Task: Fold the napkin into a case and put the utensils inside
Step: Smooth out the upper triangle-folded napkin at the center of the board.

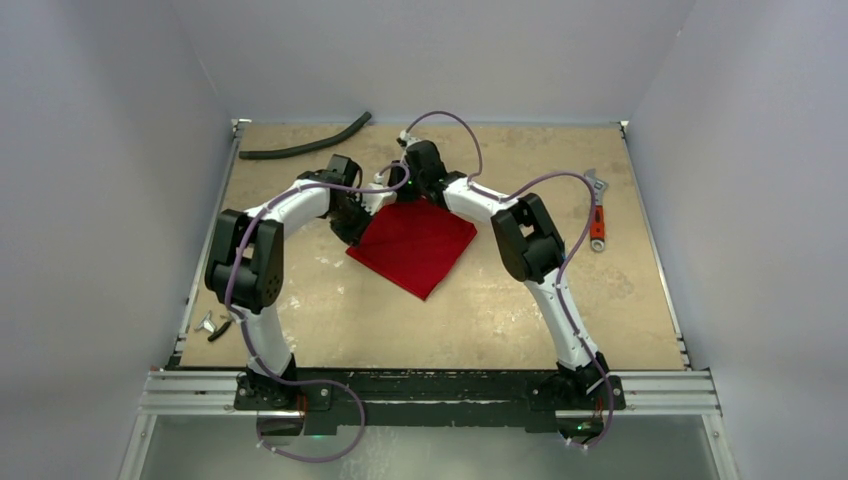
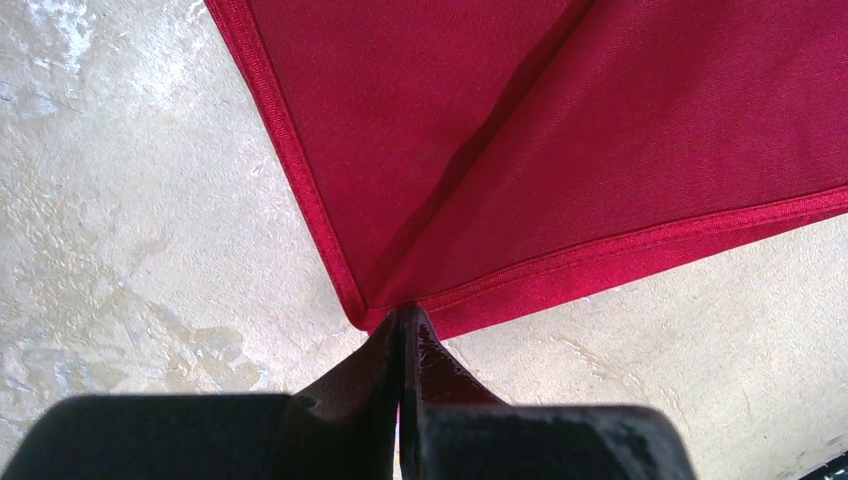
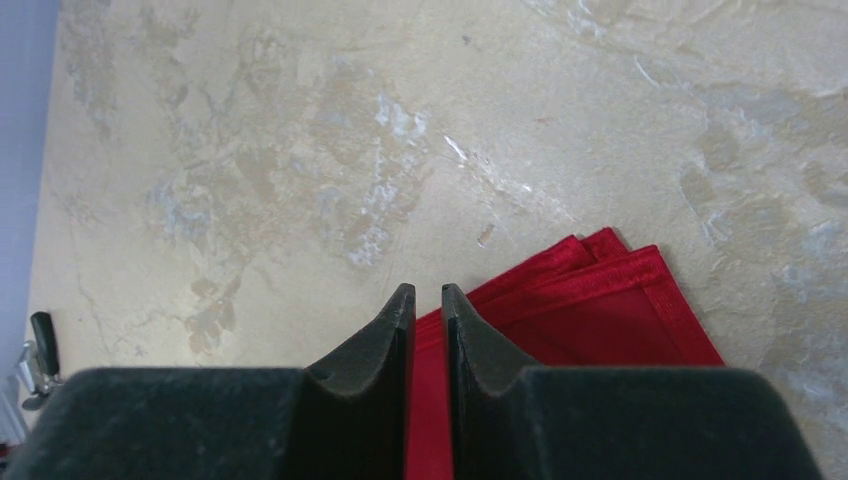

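The red napkin [image 1: 420,250] lies folded into a flat diamond at the table's middle. My left gripper [image 1: 353,228] is at its left corner, jaws pressed together on the corner tip [image 2: 402,312]. From there the napkin [image 2: 560,130] rises in two planes with a crease between them. My right gripper [image 1: 405,195] is at the far corner, its jaws [image 3: 428,290] a narrow gap apart with red cloth filling the gap. The layered hemmed napkin edge [image 3: 600,290] runs off to the right. A black-handled metal tool is at the table's near left edge.
A black curved hose [image 1: 305,148] lies along the far left of the table. An orange-handled wrench [image 1: 597,212] lies at the right side. Grey walls close in the table on three sides. Purple cables loop over both arms.
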Tool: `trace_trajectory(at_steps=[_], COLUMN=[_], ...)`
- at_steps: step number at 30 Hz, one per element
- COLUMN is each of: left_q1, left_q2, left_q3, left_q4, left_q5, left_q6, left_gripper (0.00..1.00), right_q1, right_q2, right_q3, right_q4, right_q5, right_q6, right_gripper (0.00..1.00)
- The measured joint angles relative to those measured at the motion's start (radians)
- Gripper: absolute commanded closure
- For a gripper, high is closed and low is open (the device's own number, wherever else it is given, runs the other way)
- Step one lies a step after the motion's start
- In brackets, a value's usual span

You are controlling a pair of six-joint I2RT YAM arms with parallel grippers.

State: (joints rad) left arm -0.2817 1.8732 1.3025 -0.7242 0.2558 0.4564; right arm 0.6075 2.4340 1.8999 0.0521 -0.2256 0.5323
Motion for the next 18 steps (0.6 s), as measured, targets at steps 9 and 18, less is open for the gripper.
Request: trace_trajectory(at_steps=[9, 18], left_q1=[0.0, 0.0], left_q2=[-0.003, -0.004], left_q3=[0.0, -0.006], left_q4=[-0.003, -0.008], left_q5=[-0.001, -0.02], left_q6=[0.007, 0.018], left_gripper=[1.0, 1.0], right_q1=[-0.001, -0.02], right_q2=[0.003, 0.065], right_q3=[0.043, 0.092], right_q4=[-0.018, -0.058], right_q5=[0.009, 0.036], right_q6=[-0.002, -0.012], right_gripper=[0.83, 0.84])
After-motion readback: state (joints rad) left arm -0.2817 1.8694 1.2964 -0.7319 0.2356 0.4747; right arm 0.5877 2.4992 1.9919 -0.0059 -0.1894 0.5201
